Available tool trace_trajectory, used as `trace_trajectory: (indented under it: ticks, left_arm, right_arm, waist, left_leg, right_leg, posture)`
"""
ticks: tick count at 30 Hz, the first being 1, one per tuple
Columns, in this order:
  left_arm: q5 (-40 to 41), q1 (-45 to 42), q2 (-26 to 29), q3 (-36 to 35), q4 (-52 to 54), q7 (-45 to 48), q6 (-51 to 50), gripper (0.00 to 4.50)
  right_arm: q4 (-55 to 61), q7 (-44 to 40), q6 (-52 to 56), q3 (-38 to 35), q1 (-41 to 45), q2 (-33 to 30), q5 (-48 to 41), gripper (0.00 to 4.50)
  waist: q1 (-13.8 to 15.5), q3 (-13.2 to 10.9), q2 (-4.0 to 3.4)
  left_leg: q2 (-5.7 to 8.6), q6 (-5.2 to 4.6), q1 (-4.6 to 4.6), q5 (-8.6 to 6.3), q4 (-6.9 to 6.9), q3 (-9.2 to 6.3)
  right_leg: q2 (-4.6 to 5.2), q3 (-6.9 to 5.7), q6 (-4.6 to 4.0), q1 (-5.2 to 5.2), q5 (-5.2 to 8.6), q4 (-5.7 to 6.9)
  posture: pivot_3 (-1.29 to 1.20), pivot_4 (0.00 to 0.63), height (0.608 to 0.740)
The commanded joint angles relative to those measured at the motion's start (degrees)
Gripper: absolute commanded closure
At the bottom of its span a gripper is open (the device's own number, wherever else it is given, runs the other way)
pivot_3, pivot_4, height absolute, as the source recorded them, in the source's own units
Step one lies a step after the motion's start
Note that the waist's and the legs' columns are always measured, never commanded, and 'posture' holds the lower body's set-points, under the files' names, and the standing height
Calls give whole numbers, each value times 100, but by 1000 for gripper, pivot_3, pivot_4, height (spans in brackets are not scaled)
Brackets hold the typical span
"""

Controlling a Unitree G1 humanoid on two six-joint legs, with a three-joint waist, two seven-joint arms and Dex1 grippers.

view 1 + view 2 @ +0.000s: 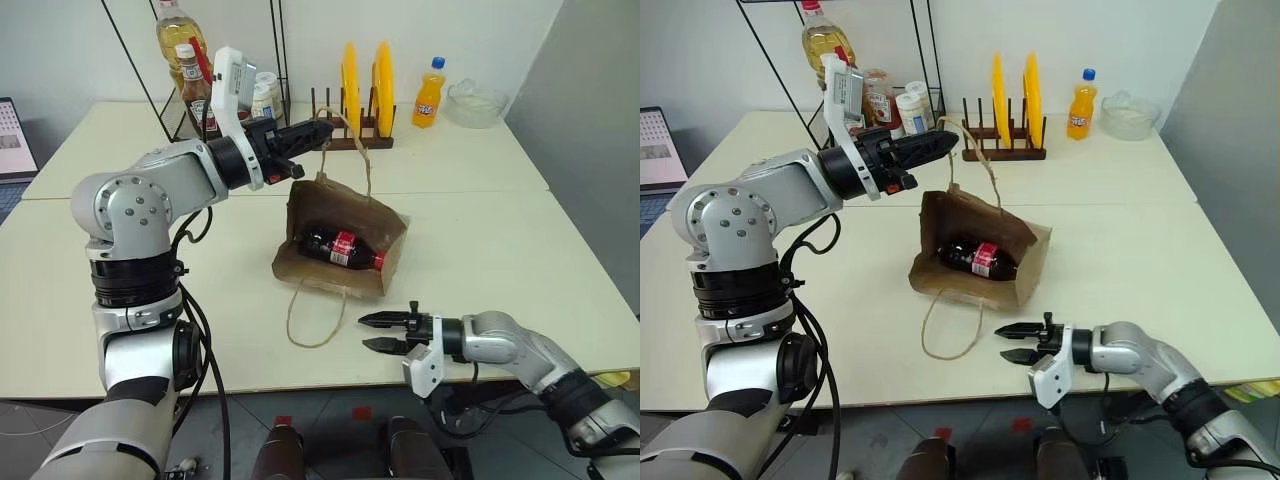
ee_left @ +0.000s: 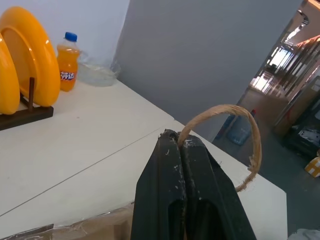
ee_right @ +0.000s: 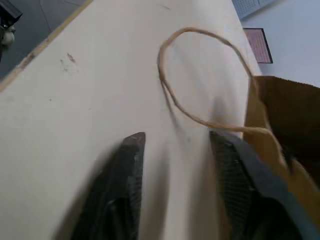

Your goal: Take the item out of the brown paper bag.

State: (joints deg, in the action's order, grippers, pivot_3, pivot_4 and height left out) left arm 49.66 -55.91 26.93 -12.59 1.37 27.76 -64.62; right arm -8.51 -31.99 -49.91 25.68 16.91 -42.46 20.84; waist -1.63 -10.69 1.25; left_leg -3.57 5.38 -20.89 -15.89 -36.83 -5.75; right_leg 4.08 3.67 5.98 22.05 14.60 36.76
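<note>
The brown paper bag [image 1: 392, 228] lies on its side mid-table, its mouth facing me. Inside rests the item [image 1: 343, 248], a small dark cola bottle with a red label and cap. My left gripper [image 1: 322, 130] is above the bag, shut on its upper cord handle [image 1: 358, 150] and holding that side of the mouth up; the left wrist view shows the cord [image 2: 250, 130] pinched between the closed fingers [image 2: 165, 165]. The lower handle [image 1: 310, 322] lies looped on the table. Just right of that loop, my right gripper [image 1: 364, 332] is open and empty near the table's front edge, pointing left.
At the back stand a wooden rack with yellow plates [image 1: 365, 85], an orange soda bottle [image 1: 429, 93], a glass bowl [image 1: 476, 102] and a wire shelf with oil and sauce bottles [image 1: 190, 60]. A laptop [image 1: 15, 135] sits far left.
</note>
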Motion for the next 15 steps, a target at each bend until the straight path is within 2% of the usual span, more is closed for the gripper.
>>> trace_trajectory:
  ticks: [1,3,4,6,8,10,13,15]
  left_arm:
    - [62,-41,67,-35,163,131,68,4500]
    - [49,1,84,-20,186,174,82,4500]
    - [43,23,95,-9,199,194,89,4500]
    - [-11,90,150,41,219,257,125,4500]
    - [-51,138,176,64,199,289,142,4500]
    - [-67,146,186,75,181,314,156,4500]
    - [-147,103,215,126,114,397,226,4500]
    - [-189,65,208,143,72,422,265,4500]
  right_arm:
    - [463,-309,135,-292,-466,-476,-575,858]
    - [946,-360,468,-678,-905,-810,-1193,164]
    - [1216,-416,702,-873,-1110,-963,-1530,27]
    - [2076,-656,2008,-1209,-1328,-1197,-2489,27]
    - [2881,-893,3596,-1317,-1133,-1298,-3420,27]
    - [3349,-905,4648,-1423,-927,-1232,-3963,27]
    - [4097,-160,7036,-1594,-3,-834,-6312,569]
    - [4283,505,8023,-1721,524,-484,-7889,1315]
  waist:
    - [-7,-1,2]
    - [-9,-4,-1]
    - [-6,-5,-2]
    - [-19,-8,-3]
    - [-76,-12,-4]
    - [-108,-13,-4]
    - [-121,-16,-4]
    - [-96,-16,-4]
  left_leg:
    - [0,0,-2,0,0,0]
    - [0,-1,-2,-1,1,1]
    - [0,-1,-2,-1,0,1]
    - [0,-1,-2,-1,0,1]
    - [0,-1,1,-1,-3,5]
    - [-2,-3,1,-1,-2,0]
    - [-2,-4,-2,-2,0,-7]
    - [-1,-3,-8,-1,2,-9]
  right_leg:
    - [0,1,0,0,0,-1]
    - [0,1,0,2,0,0]
    - [0,2,1,3,1,2]
    - [0,3,0,5,2,3]
    - [0,9,0,7,2,10]
    - [-4,8,-1,9,2,12]
    - [-5,4,-6,9,6,11]
    - [-5,2,-8,13,6,10]
  posture:
    - [0,150,740]
    - [0,150,740]
    - [0,150,740]
    - [0,150,740]
    - [0,150,740]
    - [0,150,740]
    - [0,150,740]
    - [0,150,740]
